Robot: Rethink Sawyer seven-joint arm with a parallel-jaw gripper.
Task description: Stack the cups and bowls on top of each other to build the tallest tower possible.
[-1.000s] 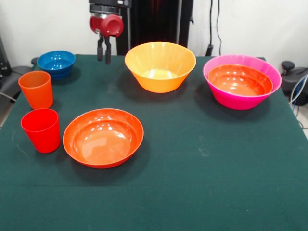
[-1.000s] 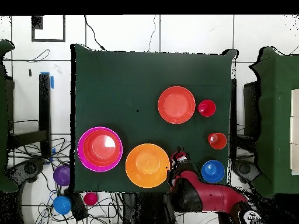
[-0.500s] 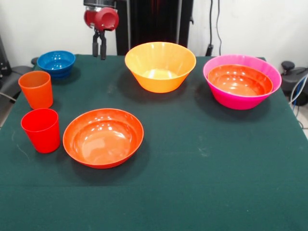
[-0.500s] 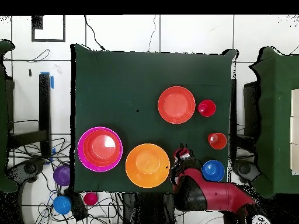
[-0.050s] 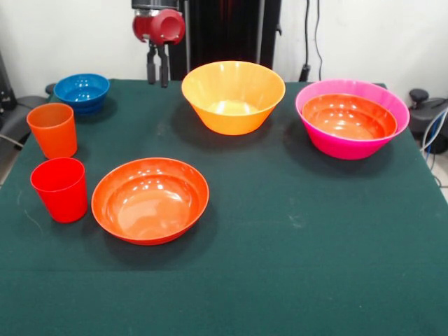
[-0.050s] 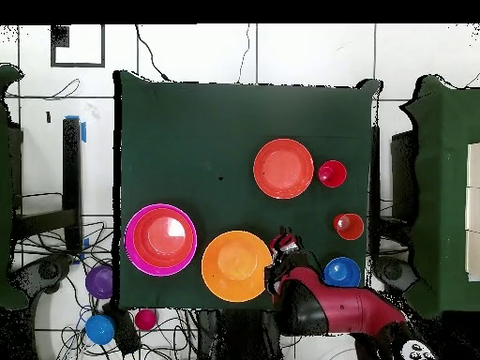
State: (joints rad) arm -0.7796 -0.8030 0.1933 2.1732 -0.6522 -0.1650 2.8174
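End effector (image 5: 157,73) empty above table (image 5: 280,231)

Upper right, a red-orange bowl (image 5: 348,116) nests in the pink bowl (image 5: 352,145). Yellow-orange bowl (image 5: 233,96) top center, blue bowl (image 5: 82,92) upper left, orange cup (image 5: 52,130), red cup (image 5: 60,189) and another red-orange bowl (image 5: 150,200) lower left, all upright.

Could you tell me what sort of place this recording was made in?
Probably a robotics lab: a green-clothed table set with plastic bowls, the robot arm at its edge, and loose cables on the tiled floor.

Glossy smooth plastic bowls (image 5: 150,199), plastic cups (image 5: 52,129) less shiny, matt dark green cloth table cover (image 5: 294,238)
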